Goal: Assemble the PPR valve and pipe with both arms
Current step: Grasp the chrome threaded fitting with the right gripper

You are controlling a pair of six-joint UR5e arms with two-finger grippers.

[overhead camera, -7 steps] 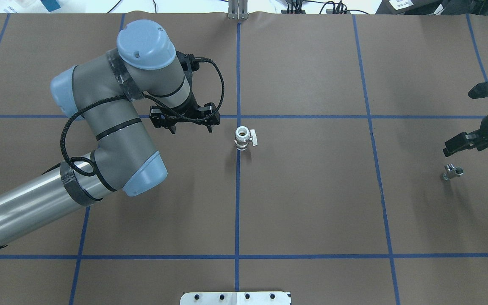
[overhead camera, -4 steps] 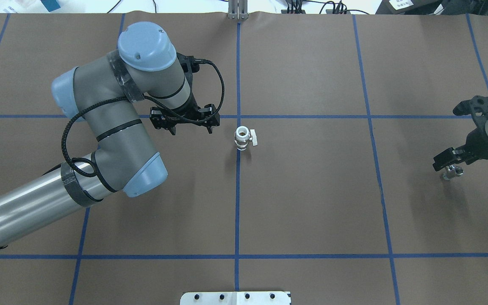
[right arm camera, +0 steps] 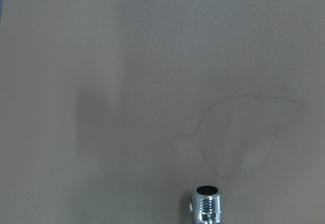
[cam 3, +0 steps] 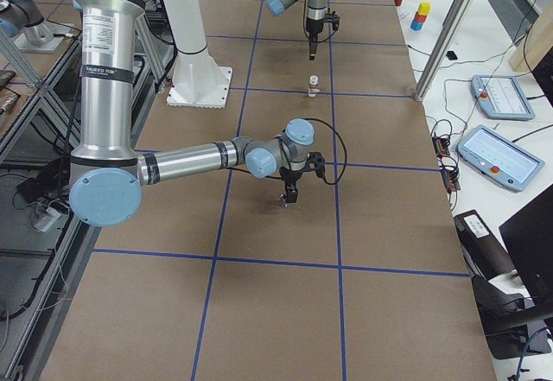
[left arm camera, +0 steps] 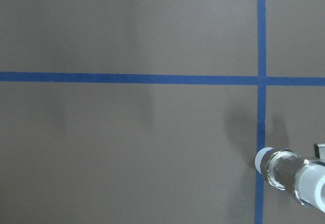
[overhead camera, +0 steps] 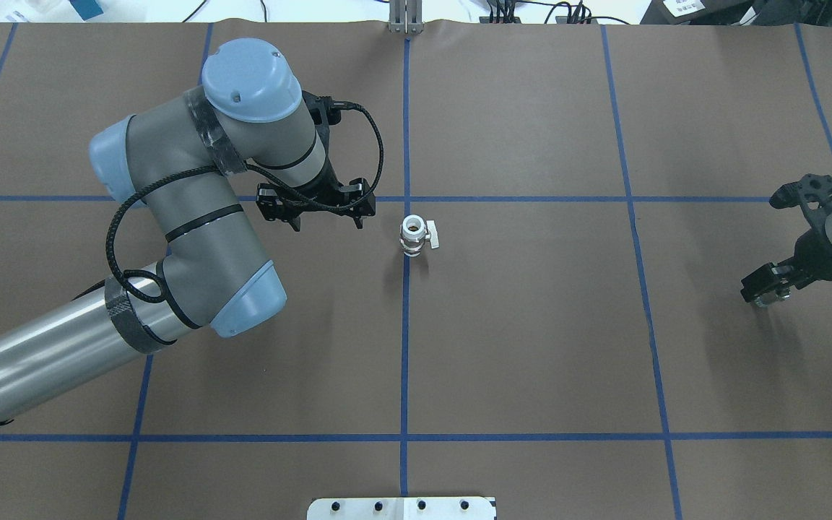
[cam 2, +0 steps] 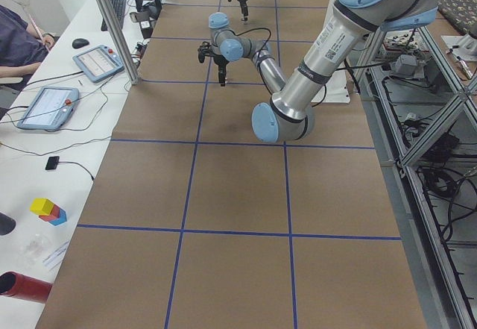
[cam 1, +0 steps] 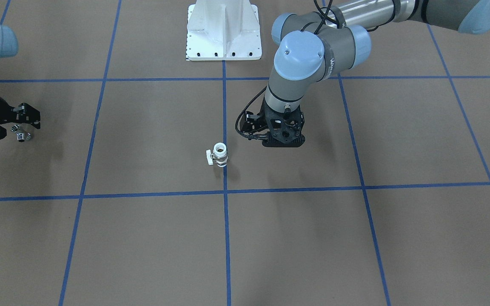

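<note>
Brown table covering (overhead camera: 531, 325), gridded with blue tape lines (overhead camera: 406, 361). White PPR valve (overhead camera: 413, 235) with silvery collar. Shiny chrome pipe (right arm camera: 206, 207). Grey-and-silver arms (overhead camera: 170, 173), light blue joint caps (overhead camera: 251, 68), black cables (overhead camera: 380, 153). White pedestal (cam 1: 223, 29) with black bolt dots.

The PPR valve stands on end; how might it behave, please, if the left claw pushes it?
Standing on a narrow footing, the PPR valve would probably tip under a high push. Once down, its round body might roll until the side handle catches. Plastic and metal collar suggest it is stiff.

The near left arm (cam 2: 302, 86) reaches out over the brown table (cam 2: 231, 191).
</note>
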